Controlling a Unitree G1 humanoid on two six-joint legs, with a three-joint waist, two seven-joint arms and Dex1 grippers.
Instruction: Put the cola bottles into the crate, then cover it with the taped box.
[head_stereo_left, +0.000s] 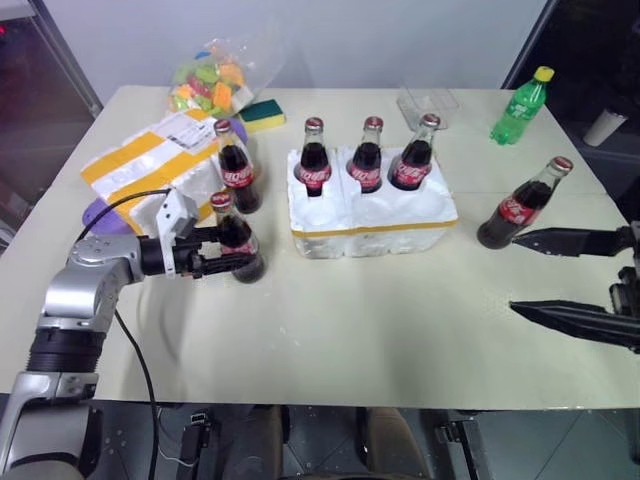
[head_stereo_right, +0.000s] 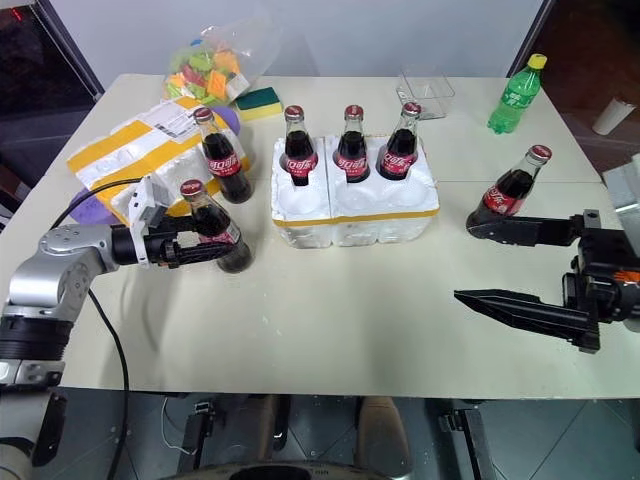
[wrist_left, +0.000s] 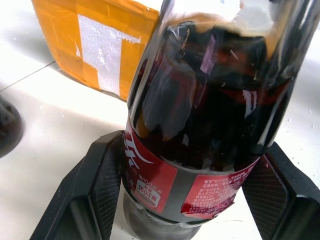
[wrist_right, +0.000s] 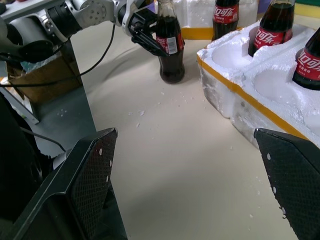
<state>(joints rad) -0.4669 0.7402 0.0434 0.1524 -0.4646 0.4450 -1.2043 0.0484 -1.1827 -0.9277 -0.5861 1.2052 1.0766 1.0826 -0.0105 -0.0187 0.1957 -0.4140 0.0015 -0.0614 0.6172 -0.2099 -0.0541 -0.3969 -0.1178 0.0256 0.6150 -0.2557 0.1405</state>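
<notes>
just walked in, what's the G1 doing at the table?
It is loading cola bottles into the crate. Three bottles already stand in the crate's back wells; the front wells hold none. The left gripper has its fingers on either side of a cola bottle standing left of the crate. Another bottle waits behind it, beside the taped box, and one stands right of the crate. The right gripper hangs open near that one, holding nothing.

You are looking at what appears to be an indoor lab or test room: a plain cream table (head_stereo_left: 330, 330) set against bare pale walls and a dark glass partition, staged with a bag of coloured toy pieces (head_stereo_left: 212, 82), a sponge (head_stereo_left: 261, 114) and a clear plastic tub (head_stereo_left: 427, 102).
</notes>
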